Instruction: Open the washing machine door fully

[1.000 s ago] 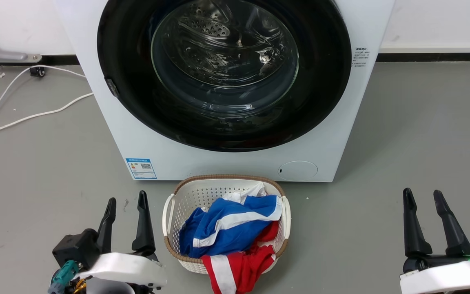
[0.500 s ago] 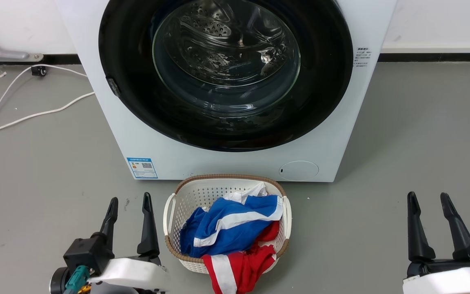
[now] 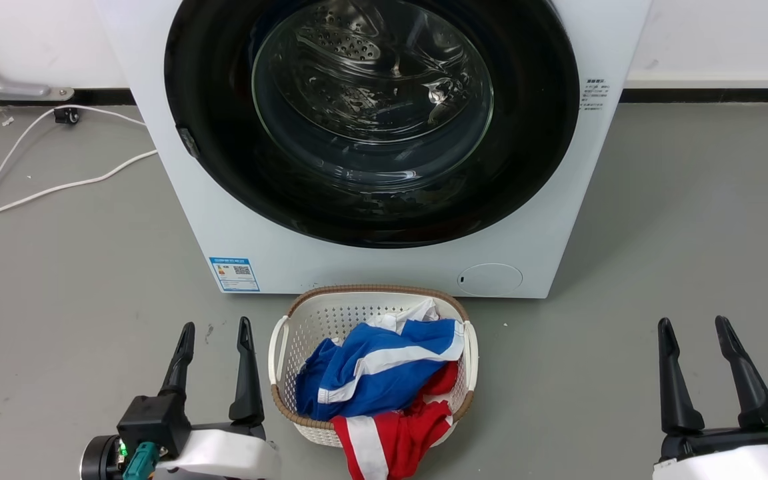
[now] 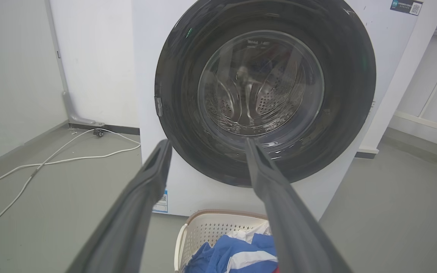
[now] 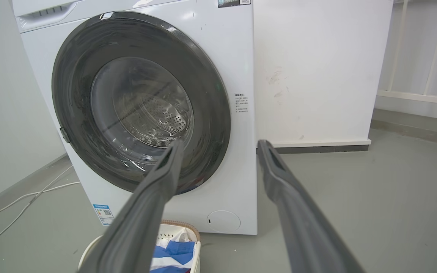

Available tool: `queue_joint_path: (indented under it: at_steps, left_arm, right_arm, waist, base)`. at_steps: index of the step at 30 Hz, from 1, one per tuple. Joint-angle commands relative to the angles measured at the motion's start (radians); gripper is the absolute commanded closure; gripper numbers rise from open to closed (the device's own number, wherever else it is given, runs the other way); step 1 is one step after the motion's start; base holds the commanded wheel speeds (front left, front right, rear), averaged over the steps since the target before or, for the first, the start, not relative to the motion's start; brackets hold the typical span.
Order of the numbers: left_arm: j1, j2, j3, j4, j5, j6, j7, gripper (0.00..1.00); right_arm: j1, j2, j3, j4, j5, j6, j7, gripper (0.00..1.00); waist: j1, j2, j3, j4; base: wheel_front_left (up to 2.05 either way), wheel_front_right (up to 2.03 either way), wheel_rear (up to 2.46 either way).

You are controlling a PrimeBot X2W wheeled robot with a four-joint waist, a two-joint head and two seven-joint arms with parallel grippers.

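**Squaring up to a shut door**

Nothing has hold of anything yet. The washing machine door sits flat against the front of the washing machine, its black ring seated all the way round as far as both wrist views show, so the job looks to be at its very first step: the reach.

The left gripper is held level well above the floor, just left of the laundry basket, its fingers spread apart and empty. The right gripper hangs well off to the basket's other side, fingers likewise parted with nothing between them. Both are well short of the machine.

A small tab shows on the door's left edge (probably the catch or pull, though it is too small to be sure). If so, the left arm is the nearer one. The next move would call for bringing that gripper forward to the door, hooking or pinching at the tab, then drawing the edge out in an arc towards the far side. The basket, heaped with blue and red clothes, stands close under the door and may crowd a low approach.
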Motion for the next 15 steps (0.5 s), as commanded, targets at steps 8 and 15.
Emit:
queue_joint_path:
  at_steps: [8,15]
  left_arm:
    - [0.016,-0.004,0.000,0.003,0.065,0.000,-0.022,0.00]
    - [0.021,-0.005,-0.001,0.005,0.091,0.005,-0.032,0.00]
  right_arm:
    - [0.021,-0.001,0.006,-0.017,-0.043,0.001,-0.024,0.00]
    - [0.029,-0.001,0.001,-0.012,-0.036,0.001,-0.035,0.00]
  waist:
    - [0.0000,0.0000,0.000,0.002]
    - [0.0000,0.0000,0.001,0.002]
  base:
    - [0.00,0.00,0.00]
    - [0.00,0.00,0.00]
